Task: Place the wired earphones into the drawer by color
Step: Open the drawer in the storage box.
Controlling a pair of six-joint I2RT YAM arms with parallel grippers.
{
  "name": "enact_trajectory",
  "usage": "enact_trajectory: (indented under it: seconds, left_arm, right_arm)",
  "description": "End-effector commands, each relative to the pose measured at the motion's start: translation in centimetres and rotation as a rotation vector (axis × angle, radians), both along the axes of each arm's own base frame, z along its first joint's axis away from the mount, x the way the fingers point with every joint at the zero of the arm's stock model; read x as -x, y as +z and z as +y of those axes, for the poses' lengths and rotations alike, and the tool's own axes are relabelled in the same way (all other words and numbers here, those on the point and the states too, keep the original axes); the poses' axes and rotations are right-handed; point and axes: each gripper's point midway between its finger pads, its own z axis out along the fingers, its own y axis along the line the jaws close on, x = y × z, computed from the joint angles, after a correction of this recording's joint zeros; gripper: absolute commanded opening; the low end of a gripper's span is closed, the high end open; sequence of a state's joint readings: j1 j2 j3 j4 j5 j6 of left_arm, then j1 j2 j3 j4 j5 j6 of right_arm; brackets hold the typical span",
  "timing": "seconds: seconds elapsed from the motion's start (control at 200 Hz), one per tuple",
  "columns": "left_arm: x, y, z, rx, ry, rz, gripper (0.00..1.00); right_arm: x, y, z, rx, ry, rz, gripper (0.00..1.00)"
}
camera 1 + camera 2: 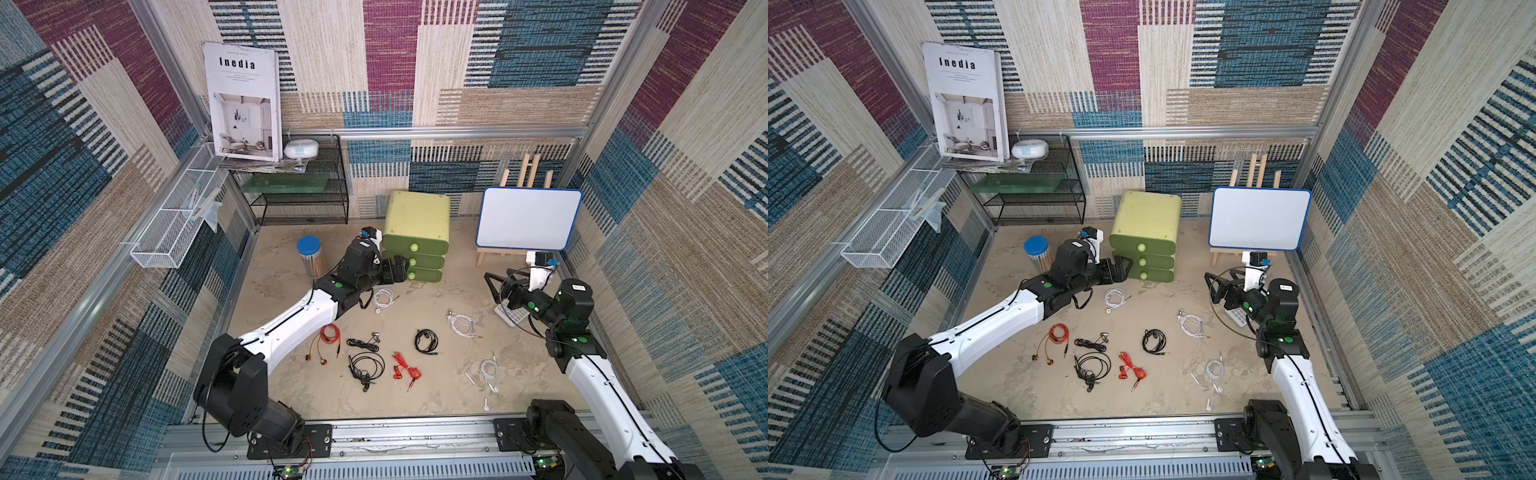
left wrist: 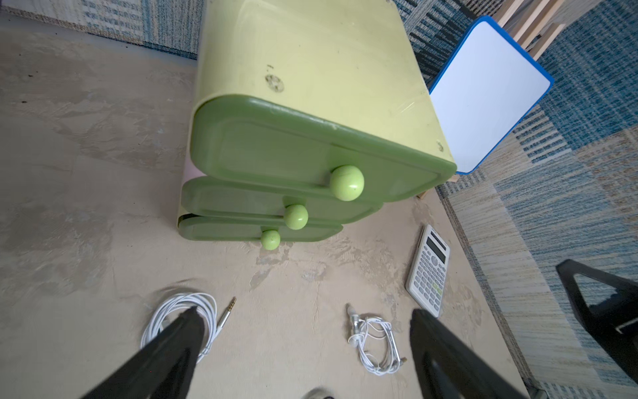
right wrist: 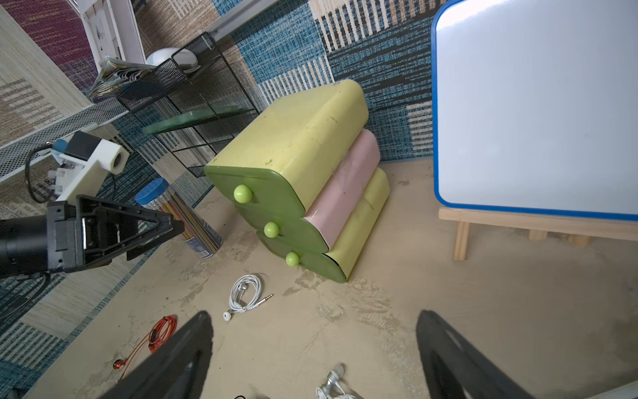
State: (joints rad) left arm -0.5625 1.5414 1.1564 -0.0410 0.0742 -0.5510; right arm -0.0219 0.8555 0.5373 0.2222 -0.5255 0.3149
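The green drawer unit stands at the back with its three knobbed drawers shut. The wired earphones lie loose on the floor: white coils, an orange set, a red set and black sets. My left gripper hovers open just in front of the lower drawers, above a white coil. My right gripper is open and empty at the right, facing the drawers.
A blue-lidded pencil jar stands left of the drawers. A whiteboard on a wooden easel is at the back right, and a calculator lies under the right arm. A black mesh shelf and a white wire basket line the back left.
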Motion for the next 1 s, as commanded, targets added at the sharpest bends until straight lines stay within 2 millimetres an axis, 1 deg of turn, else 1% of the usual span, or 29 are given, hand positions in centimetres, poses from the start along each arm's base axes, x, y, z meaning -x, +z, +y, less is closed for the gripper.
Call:
enact_trajectory:
  seconds: [0.0, 0.12, 0.24, 0.366, 0.456, 0.791, 0.997]
  left_arm:
    - [-1.4, 0.3, -1.1, 0.017, 0.016, -0.015, 0.99]
    - [-2.5, 0.3, -2.6, 0.023, 0.007, -0.014, 0.96]
    - [-3.3, 0.1, -3.8, 0.025, 0.005, -0.011, 0.86]
    - [-3.9, -0.1, -4.5, 0.028, 0.006, -0.008, 0.76]
    - [-4.3, -0.3, -4.6, 0.024, 0.016, -0.007, 0.74]
    - [-5.4, -0.1, -4.7, 0.027, 0.053, -0.025, 0.53]
    - [-6.1, 0.1, -5.1, 0.032, 0.056, -0.033, 0.44]
  right_arm:
    - [0.0, 0.2, -0.4, 0.012, -0.025, -0.018, 0.96]
    - [0.0, 0.0, -0.5, 0.015, -0.034, -0.018, 0.96]
    - [0.1, 0.1, -0.5, 0.013, -0.03, -0.022, 0.96]
    - [0.3, 0.2, -0.5, 0.014, -0.033, -0.028, 0.95]
    - [0.4, 0.3, -0.5, 0.013, -0.033, -0.033, 0.96]
    - [0.6, 0.3, -0.6, 0.014, -0.039, -0.038, 0.96]
    - [0.7, 0.3, -0.6, 0.012, -0.039, -0.039, 0.96]
